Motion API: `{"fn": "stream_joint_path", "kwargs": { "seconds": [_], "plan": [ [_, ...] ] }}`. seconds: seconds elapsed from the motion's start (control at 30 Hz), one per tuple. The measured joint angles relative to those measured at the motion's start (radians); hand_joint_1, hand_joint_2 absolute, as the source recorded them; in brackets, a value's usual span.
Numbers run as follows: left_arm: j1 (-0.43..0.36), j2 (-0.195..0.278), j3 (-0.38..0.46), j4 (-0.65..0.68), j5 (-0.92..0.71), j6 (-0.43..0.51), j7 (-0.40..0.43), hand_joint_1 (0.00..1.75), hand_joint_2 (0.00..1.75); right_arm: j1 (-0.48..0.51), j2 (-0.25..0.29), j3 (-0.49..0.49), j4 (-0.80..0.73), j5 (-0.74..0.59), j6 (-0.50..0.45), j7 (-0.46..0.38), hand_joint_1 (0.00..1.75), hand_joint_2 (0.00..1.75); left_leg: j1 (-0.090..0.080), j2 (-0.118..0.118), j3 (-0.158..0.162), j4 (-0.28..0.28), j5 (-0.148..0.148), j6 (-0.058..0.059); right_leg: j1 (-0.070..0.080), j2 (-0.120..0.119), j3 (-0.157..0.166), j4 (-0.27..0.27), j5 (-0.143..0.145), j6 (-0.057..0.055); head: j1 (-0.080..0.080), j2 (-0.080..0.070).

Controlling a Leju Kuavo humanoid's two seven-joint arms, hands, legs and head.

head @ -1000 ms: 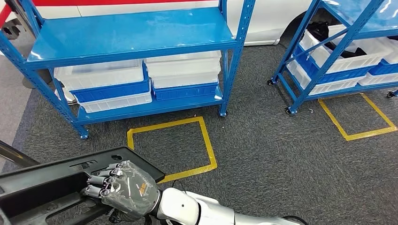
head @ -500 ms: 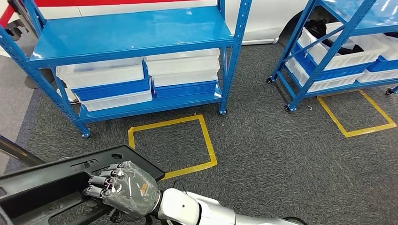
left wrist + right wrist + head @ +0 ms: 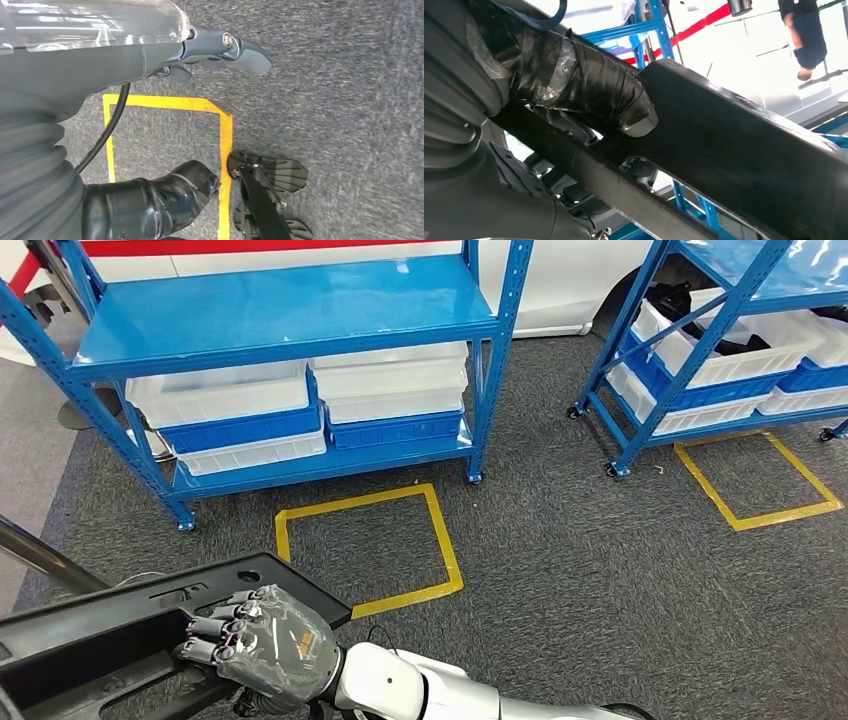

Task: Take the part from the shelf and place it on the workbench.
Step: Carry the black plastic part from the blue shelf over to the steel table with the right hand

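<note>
1. Part (image 3: 120, 635), long and black, sits in the right hand (image 3: 265, 645), whose fingers (image 3: 205, 632) curl over its edge above the carpet (image 3: 600, 570).
2. Left hand (image 3: 165, 55) hangs over the carpet with fingers apart, holding nothing.
3. Beyond lie a yellow square (image 3: 365, 550) and blue shelf (image 3: 290, 360).

The part (image 3: 110, 630) is black and a little shiny. The shelf (image 3: 280, 315) is bright blue; its bins (image 3: 230, 420) are white and blue. The carpet (image 3: 600, 570) is speckled dark grey, with yellow tape squares (image 3: 365, 550). The right hand (image 3: 265, 645) is grey.
</note>
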Motion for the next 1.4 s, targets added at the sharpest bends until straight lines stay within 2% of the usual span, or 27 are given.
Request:
{"fn": "stream_joint_path", "kwargs": {
  "seconds": [0.07, 0.13, 0.2, 0.23, 0.27, 0.33, 0.4, 0.43, 0.5, 0.53, 0.57, 0.63, 0.7, 0.73, 0.77, 0.83, 0.9, 0.93, 1.03, 1.1, 1.17, 1.2, 1.23, 1.27, 1.3, 1.33, 1.4],
  "plan": [
    [0.0, 0.0, 0.0, 0.0, 0.0, 0.0, 0.0, 0.0, 1.75, 0.0, 0.0, 0.0, 0.0, 0.001, 0.0, 0.0, 1.75, 1.75, 0.003, 0.001, -0.003, -0.006, 0.01, 0.015, -0.004, 0.003, -0.012, 0.031, -0.027, 0.01, 0.0, 0.0],
    [0.0, 0.0, 0.0, 0.0, -0.002, 0.0, 0.0, 0.0, 1.75, -0.001, 0.0, 0.0, 0.001, 0.014, -0.003, 0.005, 1.75, 1.75, 0.003, -0.002, -0.011, -0.009, 0.018, 0.025, -0.009, 0.005, -0.052, 0.131, -0.096, 0.02, 0.0, 0.0],
    [0.0, 0.0, 0.001, 0.0, -0.004, 0.0, 0.0, 0.0, 1.75, -0.001, -0.001, 0.0, 0.004, 0.043, -0.011, 0.017, 1.75, 1.75, 0.002, -0.008, -0.022, -0.008, 0.025, 0.027, -0.012, 0.006, -0.094, 0.241, -0.149, 0.025, 0.0, 0.0],
    [0.001, 0.0, 0.001, 0.0, -0.005, 0.0, 0.0, 0.0, 1.75, -0.001, -0.001, 0.0, 0.006, 0.058, -0.014, 0.022, 1.75, 1.75, 0.002, -0.014, -0.027, -0.008, 0.028, 0.026, -0.013, 0.006, -0.096, 0.259, -0.151, 0.025, 0.0, 0.0],
    [0.001, 0.0, 0.001, 0.0, -0.006, 0.0, 0.0, 0.0, 1.75, -0.001, -0.001, 0.0, 0.007, 0.069, -0.017, 0.026, 1.75, 1.75, 0.002, -0.021, -0.03, -0.008, 0.032, 0.024, -0.014, 0.008, -0.077, 0.237, -0.134, 0.023, 0.0, 0.0],
    [0.0, -0.001, 0.002, 0.0, -0.007, 0.0, 0.0, 0.0, 1.75, -0.002, -0.001, 0.0, 0.008, 0.081, -0.018, 0.03, 1.75, 1.75, 0.003, -0.038, -0.032, -0.008, 0.037, 0.018, -0.014, 0.029, 0.0, 0.11, -0.079, 0.012, 0.0, 0.0],
    [-0.003, -0.003, 0.002, 0.0, -0.008, 0.0, 0.0, 0.0, 1.75, -0.004, -0.001, 0.0, 0.008, 0.086, -0.02, 0.032, 1.75, 1.75, 0.003, -0.053, -0.036, -0.009, 0.044, 0.008, -0.011, 0.057, 0.056, 0.007, -0.053, 0.001, 0.0, 0.0],
    [-0.003, -0.004, 0.002, 0.0, -0.008, 0.0, 0.0, 0.0, 1.75, -0.004, -0.001, 0.001, 0.009, 0.088, -0.022, 0.032, 1.75, 1.75, 0.004, -0.06, -0.039, -0.011, 0.048, 0.002, -0.009, 0.063, 0.064, -0.011, -0.054, -0.001, 0.0, 0.0],
    [-0.001, -0.005, 0.002, 0.0, -0.008, 0.0, 0.0, 0.0, 1.75, -0.005, -0.001, 0.002, 0.009, 0.09, -0.026, 0.033, 1.75, 1.75, 0.006, -0.071, -0.043, -0.018, 0.056, -0.013, -0.007, 0.049, 0.066, -0.02, -0.048, -0.007, 0.0, 0.0],
    [0.001, -0.005, 0.002, 0.0, -0.009, 0.0, 0.0, 0.0, 1.75, -0.005, 0.0, 0.002, 0.009, 0.091, -0.029, 0.034, 1.75, 1.75, 0.006, -0.066, -0.046, -0.016, 0.054, -0.018, -0.009, 0.04, 0.068, -0.028, -0.042, -0.012, 0.0, 0.0],
    [0.001, -0.005, 0.002, 0.0, -0.009, 0.0, 0.0, 0.0, 1.75, -0.005, 0.0, 0.002, 0.009, 0.092, -0.032, 0.035, 1.75, 1.75, 0.006, -0.052, -0.053, -0.003, 0.043, -0.021, -0.011, 0.029, 0.07, -0.038, -0.035, -0.019, 0.0, 0.0],
    [-0.001, -0.005, 0.002, 0.0, -0.01, -0.001, 0.0, 0.0, 1.75, -0.005, 0.002, 0.002, 0.01, 0.096, -0.038, 0.036, 1.75, 1.75, 0.004, -0.018, -0.091, 0.082, -0.014, -0.025, -0.01, 0.005, 0.069, -0.049, -0.027, -0.028, 0.0, 0.0],
    [-0.002, -0.005, 0.002, 0.0, -0.011, -0.001, 0.0, 0.0, 1.75, -0.003, 0.002, 0.003, 0.013, 0.1, -0.042, 0.037, 1.75, 1.75, 0.003, -0.006, -0.141, 0.203, -0.073, -0.03, -0.004, -0.02, 0.062, -0.047, -0.025, -0.031, -0.001, 0.0],
    [-0.001, -0.004, 0.003, 0.0, -0.012, -0.001, 0.0, 0.0, 1.75, -0.002, 0.002, 0.003, 0.015, 0.102, -0.043, 0.037, 1.75, 1.75, 0.003, -0.005, -0.151, 0.235, -0.081, -0.033, -0.001, -0.032, 0.059, -0.044, -0.026, -0.031, -0.001, 0.0],
    [0.001, -0.004, 0.003, 0.0, -0.013, -0.001, 0.0, 0.0, 1.75, -0.001, 0.002, 0.003, 0.016, 0.104, -0.043, 0.037, 1.75, 1.75, 0.003, -0.002, -0.141, 0.227, -0.07, -0.033, 0.001, -0.044, 0.056, -0.041, -0.026, -0.031, -0.001, 0.0],
    [0.002, -0.003, 0.003, 0.0, -0.015, -0.001, 0.001, 0.0, 1.75, -0.001, 0.002, 0.003, 0.016, 0.105, -0.045, 0.037, 1.75, 1.75, 0.0, 0.025, -0.072, 0.112, -0.017, -0.028, 0.004, -0.066, 0.054, -0.033, -0.03, -0.029, -0.001, 0.0],
    [0.0, -0.003, 0.003, 0.0, -0.017, 0.0, 0.001, 0.0, 1.75, -0.002, 0.003, 0.003, 0.016, 0.105, -0.045, 0.038, 1.75, 1.75, -0.009, 0.063, -0.016, 0.009, 0.015, -0.015, 0.01, -0.086, 0.052, -0.023, -0.036, -0.023, 0.0, 0.0],
    [-0.001, -0.003, 0.003, 0.0, -0.017, 0.0, 0.001, 0.0, 1.75, -0.002, 0.003, 0.003, 0.016, 0.105, -0.046, 0.038, 1.75, 1.75, -0.013, 0.072, -0.008, -0.011, 0.017, -0.007, 0.012, -0.095, 0.052, -0.02, -0.038, -0.019, 0.0, 0.0],
    [0.001, -0.003, 0.004, 0.0, -0.017, 0.0, 0.001, 0.0, 1.75, -0.002, 0.003, 0.004, 0.017, 0.106, -0.046, 0.038, 1.75, 1.75, -0.012, 0.044, -0.012, -0.017, 0.026, 0.01, 0.013, -0.114, 0.055, -0.02, -0.04, -0.008, 0.0, 0.0],
    [0.001, -0.003, 0.004, 0.0, -0.017, 0.0, 0.001, 0.0, 1.75, -0.003, 0.003, 0.004, 0.017, 0.106, -0.047, 0.038, 1.75, 1.75, -0.005, 0.023, -0.013, -0.025, 0.036, 0.021, 0.007, -0.077, 0.042, 0.017, -0.072, 0.004, 0.0, 0.0],
    [-0.001, -0.003, 0.004, 0.0, -0.017, 0.0, 0.001, 0.0, 1.75, -0.003, 0.002, 0.005, 0.019, 0.106, -0.048, 0.039, 1.75, 1.75, -0.003, 0.001, -0.019, -0.027, 0.043, 0.029, -0.002, -0.021, -0.004, 0.124, -0.137, 0.015, 0.0, 0.0],
    [-0.001, -0.003, 0.004, 0.0, -0.018, 0.0, 0.002, 0.0, 1.75, -0.001, 0.001, 0.005, 0.021, 0.107, -0.049, 0.04, 1.75, 1.75, -0.003, -0.011, -0.023, -0.026, 0.045, 0.03, -0.006, -0.007, -0.03, 0.183, -0.163, 0.018, 0.0, 0.0],
    [-0.001, -0.003, 0.004, 0.0, -0.018, 0.0, 0.002, 0.0, 1.75, 0.0, -0.001, 0.005, 0.024, 0.107, -0.049, 0.04, 1.75, 1.75, -0.003, -0.025, -0.025, -0.026, 0.047, 0.03, -0.009, -0.001, -0.047, 0.221, -0.172, 0.02, 0.0, 0.0],
    [0.0, -0.003, 0.004, 0.0, -0.018, 0.0, 0.002, 0.0, 1.75, 0.002, -0.002, 0.005, 0.027, 0.108, -0.049, 0.04, 1.75, 1.75, -0.002, -0.04, -0.027, -0.025, 0.049, 0.029, -0.011, 0.003, -0.047, 0.223, -0.16, 0.02, 0.0, 0.0],
    [0.0, -0.003, 0.004, 0.0, -0.018, 0.0, 0.002, 0.0, 1.75, 0.002, -0.003, 0.005, 0.029, 0.108, -0.049, 0.04, 1.75, 1.75, -0.002, -0.055, -0.028, -0.025, 0.05, 0.026, -0.013, 0.009, -0.03, 0.19, -0.132, 0.019, 0.0, 0.0],
    [0.0, -0.003, 0.004, 0.0, -0.018, 0.0, 0.002, 0.0, 1.75, 0.002, -0.003, 0.005, 0.03, 0.108, -0.049, 0.04, 1.75, 1.75, -0.001, -0.07, -0.028, -0.024, 0.052, 0.024, -0.015, 0.025, 0.0, 0.129, -0.094, 0.017, 0.0, 0.0],
    [-0.002, -0.004, 0.004, 0.0, -0.019, 0.0, 0.002, 0.0, 1.75, 0.001, -0.003, 0.005, 0.032, 0.109, -0.049, 0.04, 1.75, 1.75, -0.001, -0.096, -0.034, -0.023, 0.056, 0.015, -0.019, 0.079, 0.051, 0.017, -0.049, 0.013, 0.0, 0.0]
  ]
}}
